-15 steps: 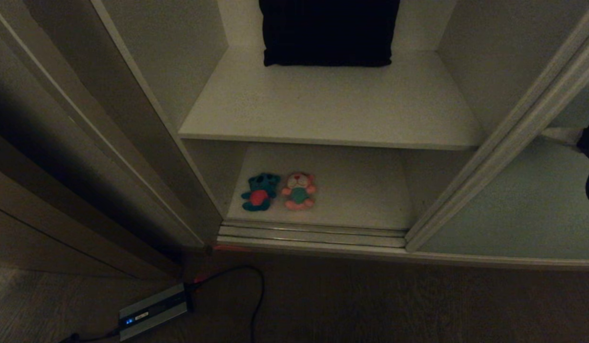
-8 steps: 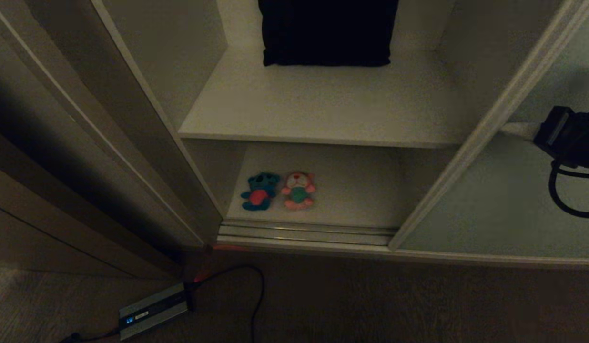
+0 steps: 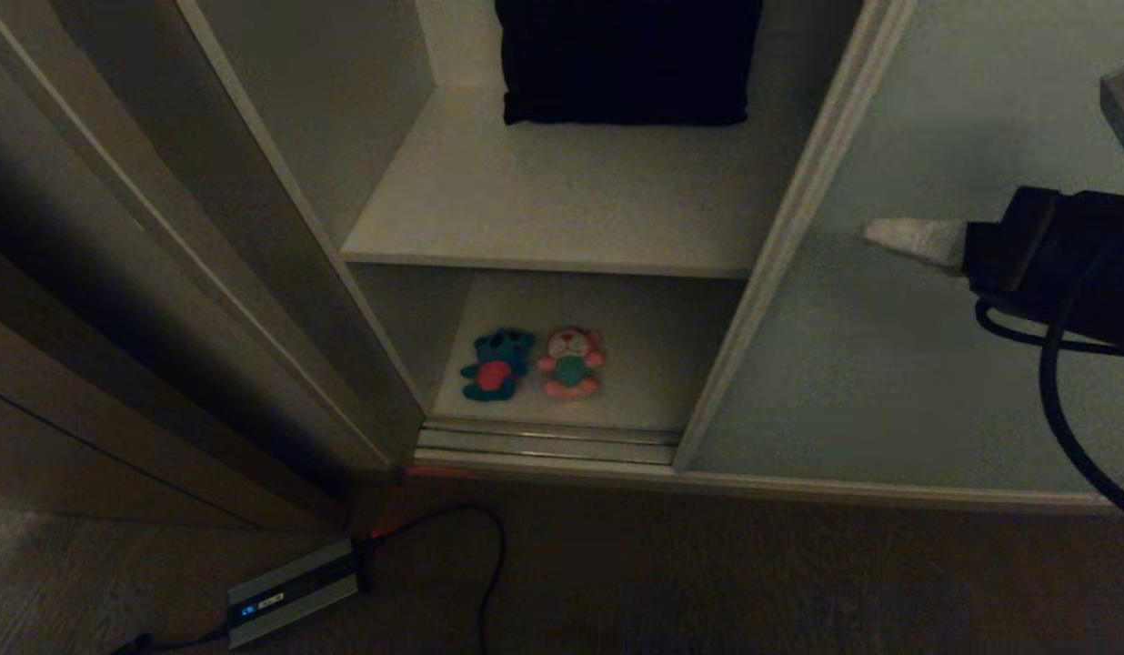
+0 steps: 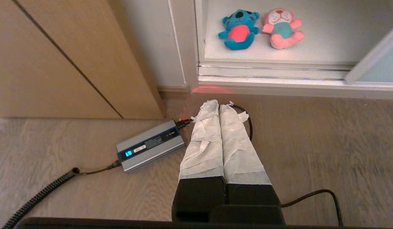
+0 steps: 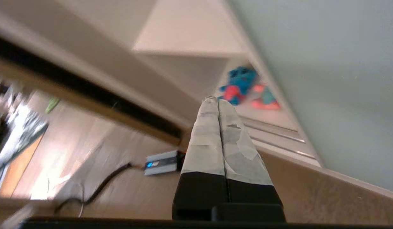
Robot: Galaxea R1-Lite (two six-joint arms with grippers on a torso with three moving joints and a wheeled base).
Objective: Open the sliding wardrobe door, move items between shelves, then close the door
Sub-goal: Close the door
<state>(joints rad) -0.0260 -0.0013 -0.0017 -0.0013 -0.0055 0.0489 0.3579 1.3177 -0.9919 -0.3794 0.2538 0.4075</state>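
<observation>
We see our right gripper [image 3: 876,234] pinched empty against the door [image 3: 889,382], left gripper [image 4: 219,105] closed above the floor [image 4: 311,143], toys [image 3: 533,364] at the lower shelf's [image 3: 653,364] front-left corner.

In the lower centre of the head view, a small blue plush toy [image 3: 496,366] shows a red belly. Beside it, a small pink plush toy [image 3: 571,363] has a white face and a teal shirt. A big square cushion [image 3: 627,59] at the top centre is almost black. The flat sliding door panel [image 3: 898,364] on the right is pale grey-green with a cream frame strip. The wide flat shelf boards [image 3: 562,196] are off-white. The silver-grey metal box [image 3: 293,593] at lower left carries a small blue light.
</observation>
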